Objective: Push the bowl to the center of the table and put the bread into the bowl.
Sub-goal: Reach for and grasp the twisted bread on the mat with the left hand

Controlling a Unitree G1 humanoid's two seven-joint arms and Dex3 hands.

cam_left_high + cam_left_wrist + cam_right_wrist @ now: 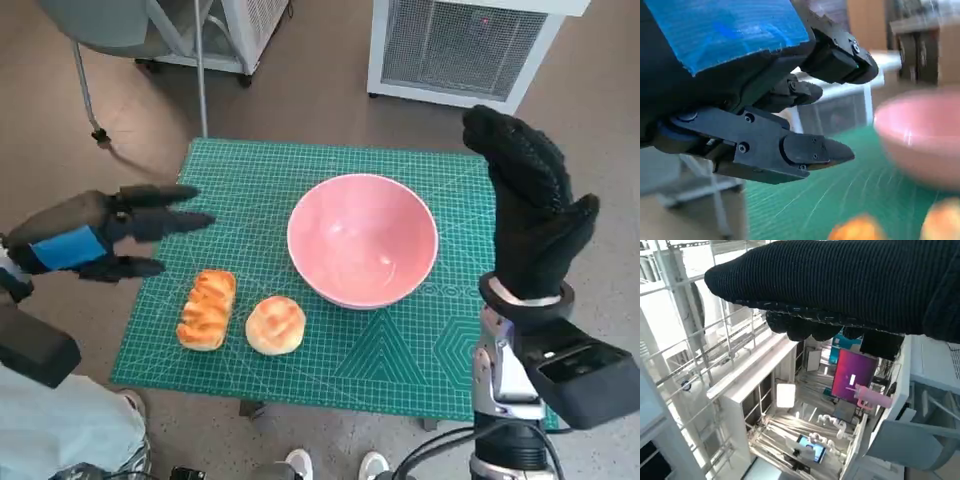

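A pink bowl (363, 238) stands empty on the green cutting mat (420, 340), a little right of the mat's middle; it shows blurred in the left wrist view (920, 140). Two pieces of bread lie near the front left: a long braided loaf (207, 308) and a round bun (275, 324). Both appear as orange blurs, the loaf (855, 231) and the bun (942, 222). My left hand (105, 233) hovers at the mat's left edge, fingers (810, 150) spread, holding nothing. My gloved right hand (530, 205) is raised flat and open beside the bowl's right side, apart from it.
A white perforated cabinet (460, 45) stands on the floor behind the table. A chair leg and a metal pole (200, 70) rise at the back left. Feet (330, 465) show below the table's front edge. The right wrist view looks out at room shelving (740, 365).
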